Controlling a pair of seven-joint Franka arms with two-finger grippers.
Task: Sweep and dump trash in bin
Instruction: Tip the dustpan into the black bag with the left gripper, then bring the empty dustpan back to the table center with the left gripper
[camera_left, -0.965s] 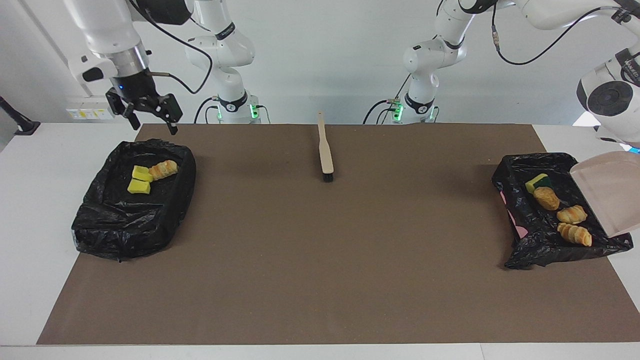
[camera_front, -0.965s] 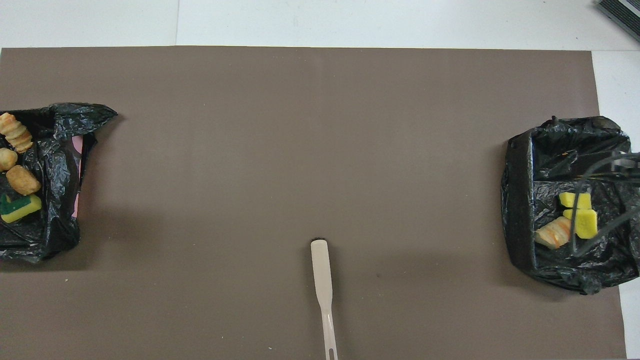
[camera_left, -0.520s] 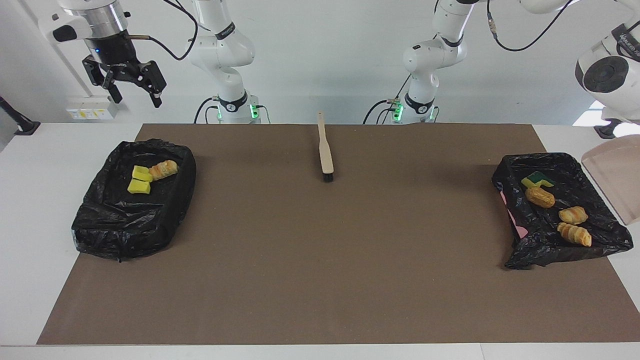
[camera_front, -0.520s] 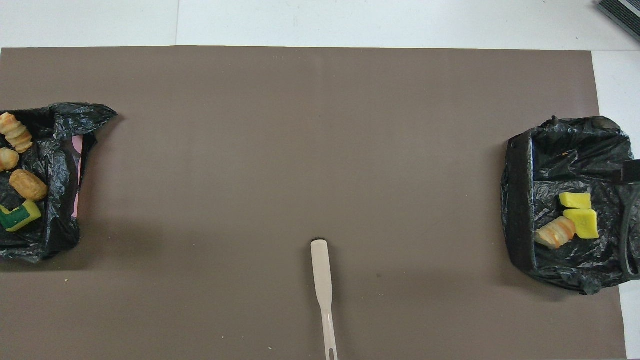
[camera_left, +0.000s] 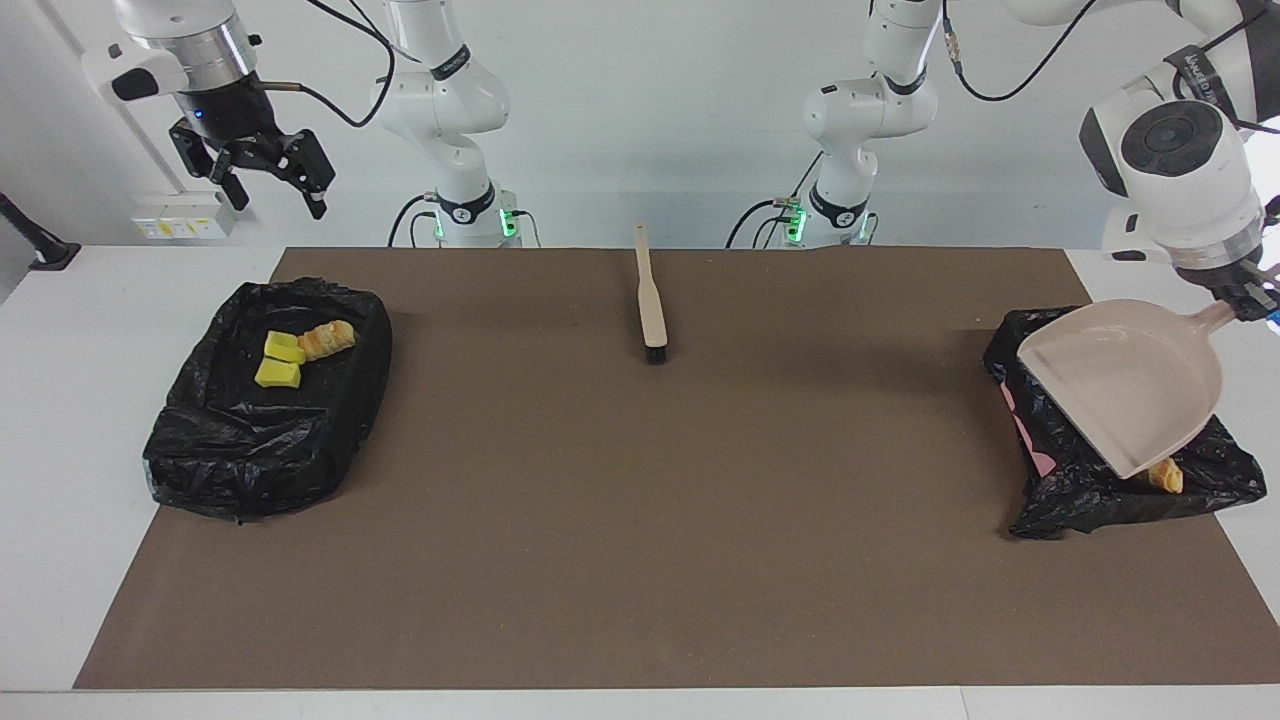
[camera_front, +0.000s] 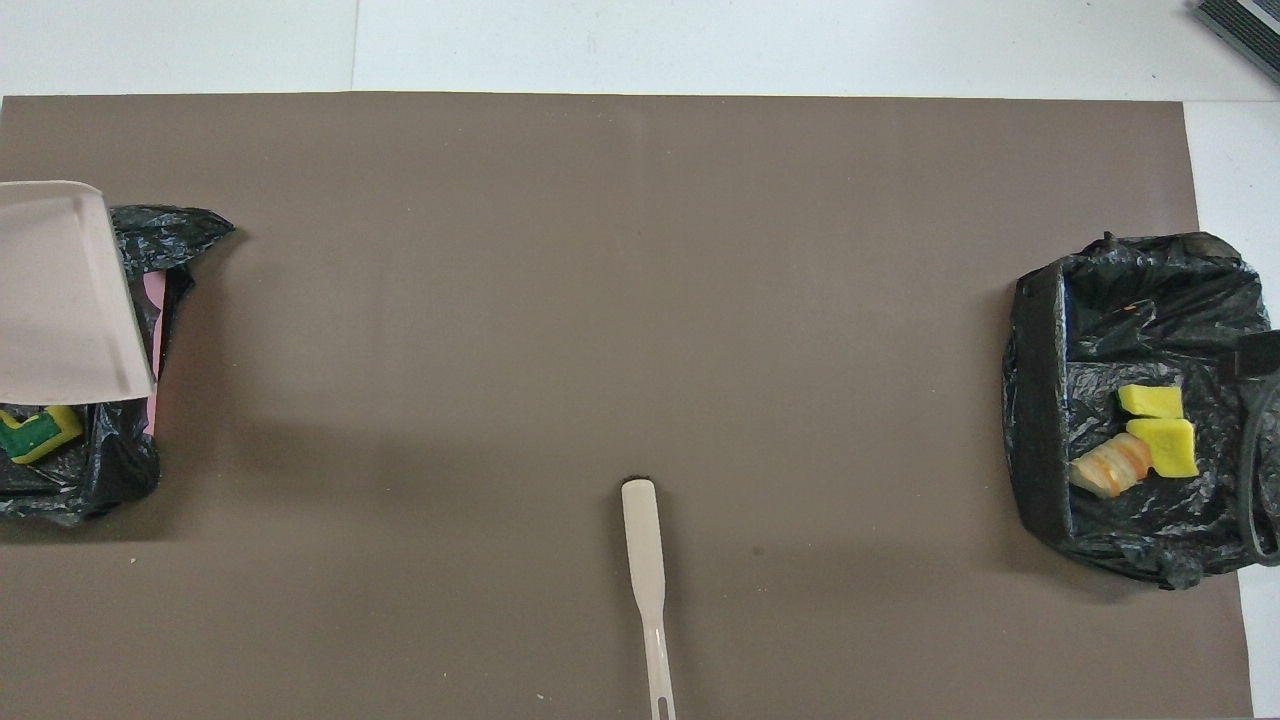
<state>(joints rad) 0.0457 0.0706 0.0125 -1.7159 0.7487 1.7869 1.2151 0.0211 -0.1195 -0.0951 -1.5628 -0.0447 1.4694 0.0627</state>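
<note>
My left gripper (camera_left: 1250, 300) is shut on the handle of the beige dustpan (camera_left: 1130, 385), which hangs tilted over the black-lined bin (camera_left: 1090, 500) at the left arm's end. The pan covers most of that bin's trash. Only a croissant piece (camera_left: 1163, 476) and a green-and-yellow sponge (camera_front: 35, 432) show past its edges. At the right arm's end, a second black-lined bin (camera_left: 250, 440) holds two yellow sponge chunks (camera_left: 278, 372) and a croissant piece (camera_left: 326, 340). High over the table edge by this bin, my right gripper (camera_left: 278, 198) is open and holds nothing.
A beige brush (camera_left: 650, 300) with dark bristles lies on the brown mat (camera_left: 640, 520), midway between the two arm bases with its handle toward the robots. White table surface borders the mat at both ends.
My left arm has swung the dustpan from beside its bin to over it, hiding most of the trash there. The right gripper rose a little and stays high.
</note>
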